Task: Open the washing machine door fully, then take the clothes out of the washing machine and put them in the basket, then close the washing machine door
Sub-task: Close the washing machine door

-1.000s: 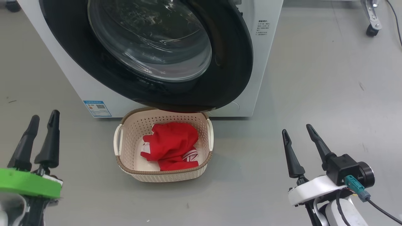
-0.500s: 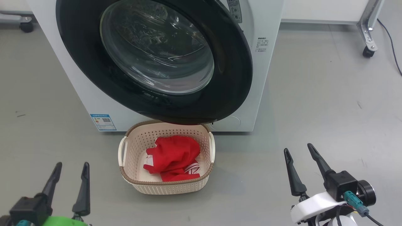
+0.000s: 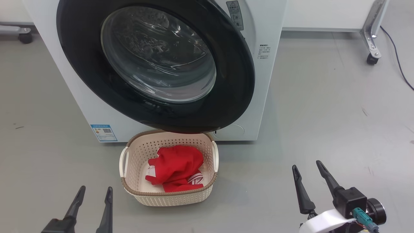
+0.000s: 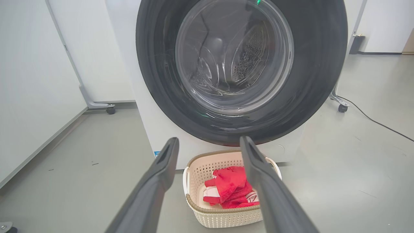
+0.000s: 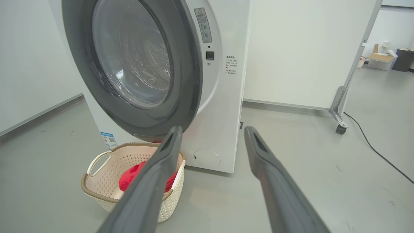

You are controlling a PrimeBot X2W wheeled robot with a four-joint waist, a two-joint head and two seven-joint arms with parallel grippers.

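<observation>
The washer (image 3: 262,97) stands on the grey floor (image 3: 323,113). Its round black door (image 3: 233,84) stands ajar, out from the front, with the glass bowl in the middle facing out. It is not latched. A blue sticker (image 3: 103,132) sits low on the white front, at the left corner.

The basket (image 3: 168,195) is on the floor just in front of the washer, its back rim tucked under the lowest part of the door. The clothes (image 3: 176,165), red with a bit of white stripe showing, lie bunched inside it, toward the right and front.

The left fingers (image 3: 106,207) hang low on the left of the basket, near it but not touching, spread apart with nothing between them. The right fingers (image 3: 300,191) are well off to the right over bare floor, also spread and empty. Both pairs point toward the washer.

Behind, at the right, a wheeled metal leg (image 3: 370,38) stands by the wall, and a dark cable (image 3: 396,61) trails across the floor beside it.
</observation>
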